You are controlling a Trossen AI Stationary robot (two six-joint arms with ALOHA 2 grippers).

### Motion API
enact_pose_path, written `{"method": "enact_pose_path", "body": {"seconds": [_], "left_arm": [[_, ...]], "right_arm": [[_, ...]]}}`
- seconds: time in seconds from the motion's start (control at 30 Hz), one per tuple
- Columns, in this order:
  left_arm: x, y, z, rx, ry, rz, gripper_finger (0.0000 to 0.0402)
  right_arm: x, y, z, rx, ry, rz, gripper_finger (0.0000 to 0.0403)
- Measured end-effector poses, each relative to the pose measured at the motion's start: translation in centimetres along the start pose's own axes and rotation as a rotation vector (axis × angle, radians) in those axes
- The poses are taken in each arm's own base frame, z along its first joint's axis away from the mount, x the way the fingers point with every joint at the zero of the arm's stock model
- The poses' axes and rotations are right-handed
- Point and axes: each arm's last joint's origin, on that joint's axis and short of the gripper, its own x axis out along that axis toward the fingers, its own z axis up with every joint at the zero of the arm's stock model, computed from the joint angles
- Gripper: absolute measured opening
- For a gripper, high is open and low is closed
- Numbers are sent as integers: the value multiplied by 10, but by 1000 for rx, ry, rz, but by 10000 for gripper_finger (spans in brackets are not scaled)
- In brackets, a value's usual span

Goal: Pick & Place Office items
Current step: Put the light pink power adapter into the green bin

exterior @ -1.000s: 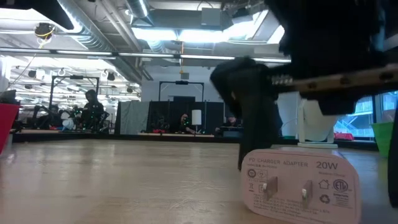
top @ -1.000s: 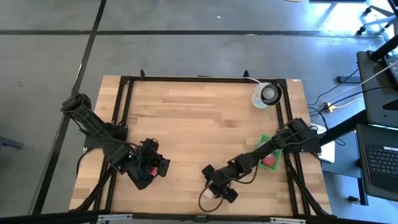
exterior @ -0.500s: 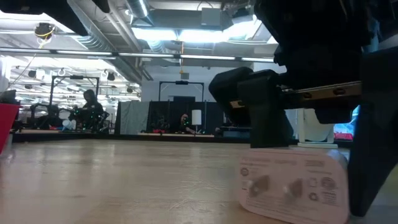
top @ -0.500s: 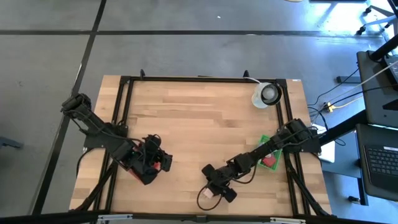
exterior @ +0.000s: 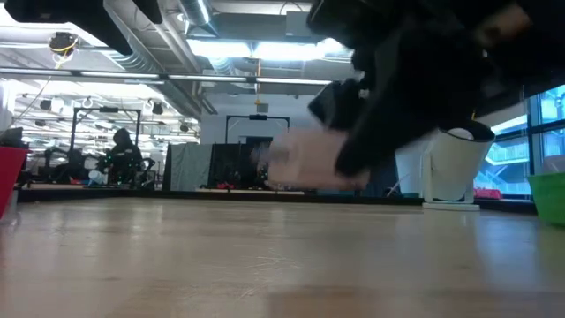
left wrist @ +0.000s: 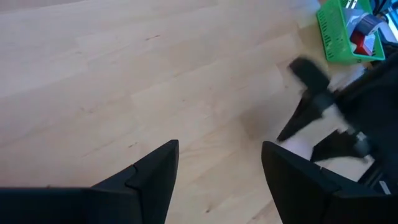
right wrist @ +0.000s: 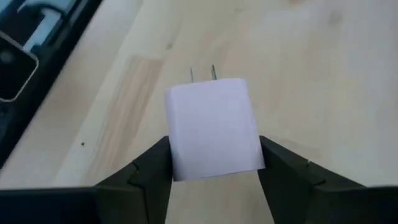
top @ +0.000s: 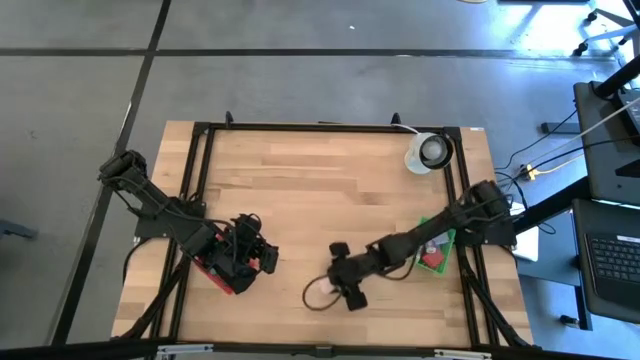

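One office item, a white charger block with two metal prongs (right wrist: 211,124), sits between the fingers of my right gripper (right wrist: 214,146), which is shut on it near the table's front middle (top: 345,285). In the low view the block (exterior: 305,163) shows blurred above the tabletop. A thin dark cord loop (top: 318,293) shows beside that gripper. My left gripper (left wrist: 217,149) is open with nothing between its fingers, and hovers over the red basket (top: 225,272) at the front left. My right gripper pinches the charger block between its two fingers, on two opposite sides (right wrist: 173,155) at the end away from the prongs. The prongs (right wrist: 202,73) point away from the gripper. The block is lifted clear of the table.
The green basket (top: 437,250) at the right edge holds a red piece (left wrist: 364,31). A white round object with a dark centre (top: 428,152) stands at the far right corner. A black frame (top: 200,160) runs around the tabletop.
My right gripper has shut on the white charger block, which stood on the table, and has lifted it clear while moving toward the far edge. The cord loop has come along with it.
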Motion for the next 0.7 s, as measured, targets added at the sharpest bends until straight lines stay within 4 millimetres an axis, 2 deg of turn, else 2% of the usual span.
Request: {"method": "enact_pose_path", "body": {"seconds": [0.17,0.33,0.5,0.7], "left_arm": [[0,0,0,9,-13,-2,226],[0,0,2,8,-81,-12,226],[0,-1,8,-34,-219,-32,226],[6,-2,21,-78,-365,-32,226]], "right_arm": [[-47,-23,21,100,-42,-110,198],[-107,-40,44,173,-214,-286,198],[-167,-46,60,231,-422,-438,198],[-220,-45,64,280,-585,-509,198]]}}
